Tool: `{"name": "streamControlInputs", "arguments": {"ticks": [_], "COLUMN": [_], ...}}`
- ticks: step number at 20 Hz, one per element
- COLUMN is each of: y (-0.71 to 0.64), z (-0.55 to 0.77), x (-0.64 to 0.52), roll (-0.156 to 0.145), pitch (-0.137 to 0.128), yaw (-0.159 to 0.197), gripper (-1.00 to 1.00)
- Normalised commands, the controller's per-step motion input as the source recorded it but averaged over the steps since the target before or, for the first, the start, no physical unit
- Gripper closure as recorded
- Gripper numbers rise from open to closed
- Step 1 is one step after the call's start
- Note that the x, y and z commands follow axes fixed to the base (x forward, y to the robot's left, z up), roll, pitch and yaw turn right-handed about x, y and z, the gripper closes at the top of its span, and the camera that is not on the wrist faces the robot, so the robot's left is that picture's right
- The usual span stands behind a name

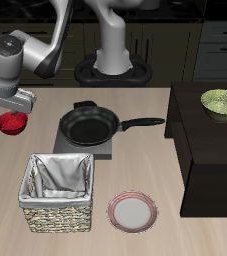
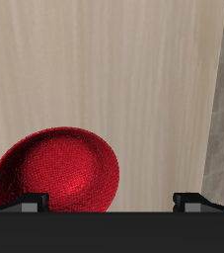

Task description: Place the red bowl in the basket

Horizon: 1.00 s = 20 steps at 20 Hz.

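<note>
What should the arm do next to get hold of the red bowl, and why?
Probably lower the gripper straight down over the red bowl so one finger goes inside its rim. The wrist view shows the fingers spread wide with nothing between them, and the bowl lies on the table just under one finger, while the basket waits nearer the table's front edge.

Tabletop (image 1: 175,240): pale wood grain. Resting directly on it: red bowl (image 1: 11,123) near one side edge; wicker basket (image 1: 57,192) with grey cloth lining, nearer the front edge; pink-rimmed plate (image 1: 132,211) just beside the basket; grey square burner (image 1: 85,146) mid-table carrying a black pan (image 1: 91,126).
</note>
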Motion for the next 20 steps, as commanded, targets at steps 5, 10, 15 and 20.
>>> {"name": "streamControlInputs", "arguments": {"ticks": [5, 10, 15, 20], "y": [0.02, -0.01, -0.08, -0.05], "z": [-0.22, -0.2, -0.24, -0.2], "x": [-0.1, 0.01, -0.01, -0.07], "roll": [0.004, 0.001, -0.013, 0.0], "pitch": [0.02, 0.03, 0.039, 0.035], "yaw": [0.006, 0.015, 0.007, 0.0], "gripper": [-1.0, -1.0, -1.0, -1.0]}}
